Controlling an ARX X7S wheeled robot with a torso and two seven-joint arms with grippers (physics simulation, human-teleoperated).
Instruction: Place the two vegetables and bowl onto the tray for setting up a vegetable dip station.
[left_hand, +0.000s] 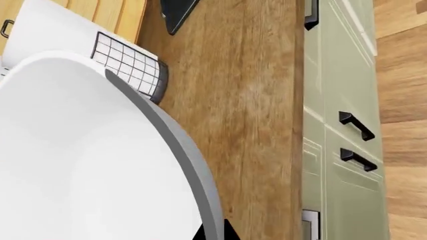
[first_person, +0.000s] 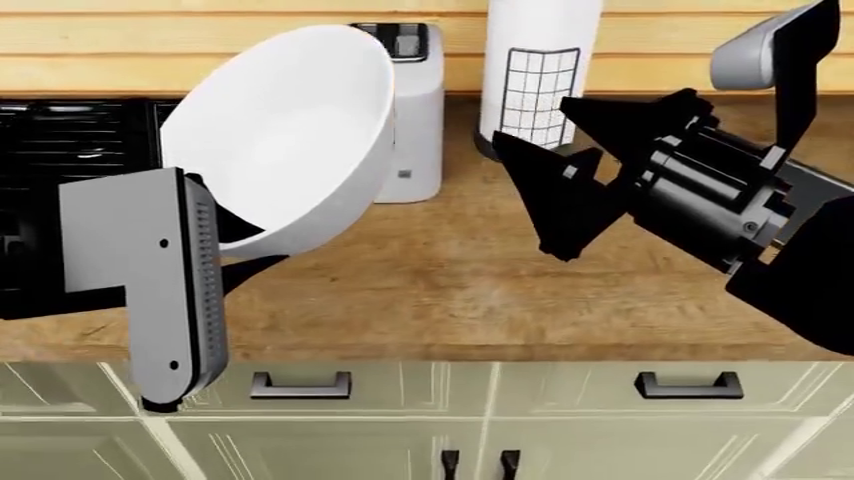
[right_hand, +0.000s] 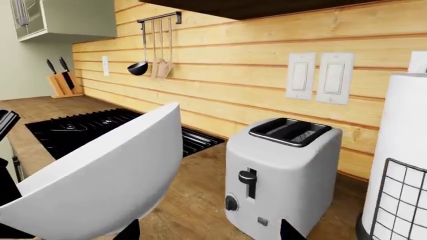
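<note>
The bowl (first_person: 287, 135) hangs tilted above the worktop (first_person: 441, 290), just in front of the toaster (first_person: 407, 110) and a little to its left, with its open side turned up and towards the robot. The left claw (first_person: 227, 245) pinches it at the lower rim only; one black finger shows under the wall, the other inside the rim. I judge that a thin, one-point hold on a deep, glossy bowl is the main risk: it could pivot in the pinch or slide out if the arm swings quickly, then drop onto the worktop and roll towards the front edge.

A second risk is contact. The bowl's far wall looks close to the toaster, though the head view cannot settle whether they touch, so a careless lateral move might knock it.

The right claw (first_person: 567, 190) is spread open and holds nothing, right of the toaster and in front of the mesh holder (first_person: 541, 95).

The bowl is empty in all views. The tray is mostly out of sight; a dark corner in the left wrist view may be it, but I cannot tell. No vegetables show.
</note>
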